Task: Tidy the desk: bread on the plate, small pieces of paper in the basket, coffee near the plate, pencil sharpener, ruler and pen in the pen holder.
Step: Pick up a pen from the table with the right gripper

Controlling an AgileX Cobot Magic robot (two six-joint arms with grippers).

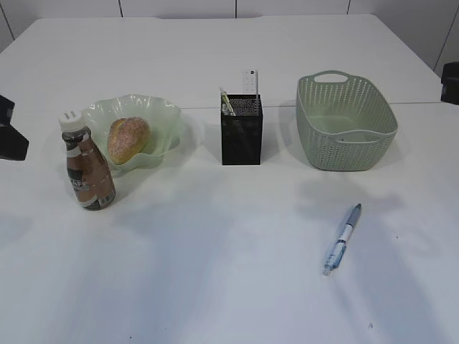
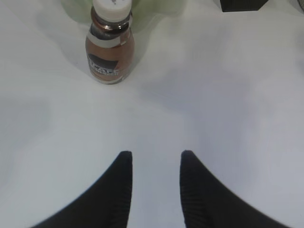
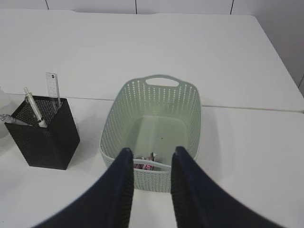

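The bread [image 1: 128, 139] lies on the ruffled green plate [image 1: 166, 115]. Just in front of the plate stands the coffee [image 1: 87, 168], upright. The black mesh pen holder [image 1: 242, 130] holds the clear ruler [image 1: 250, 81] and a thin white stick. A blue-grey pen [image 1: 343, 238] lies on the desk [image 1: 215, 272], front right. Small pieces of paper [image 3: 147, 164] sit inside the basket [image 1: 344, 122]. The pencil sharpener is out of view. My left gripper [image 2: 156, 154] hovers open over bare desk, short of the coffee [image 2: 110, 45]. Open and empty, my right gripper [image 3: 151, 151] hangs before the basket [image 3: 118, 118].
A seam crosses the desk behind the plate and basket. The pen holder [image 3: 45, 130] stands left of the basket with a gap between them. Dark arm parts show at the left edge [image 1: 11, 136] and right edge [image 1: 450, 82] of the exterior view.
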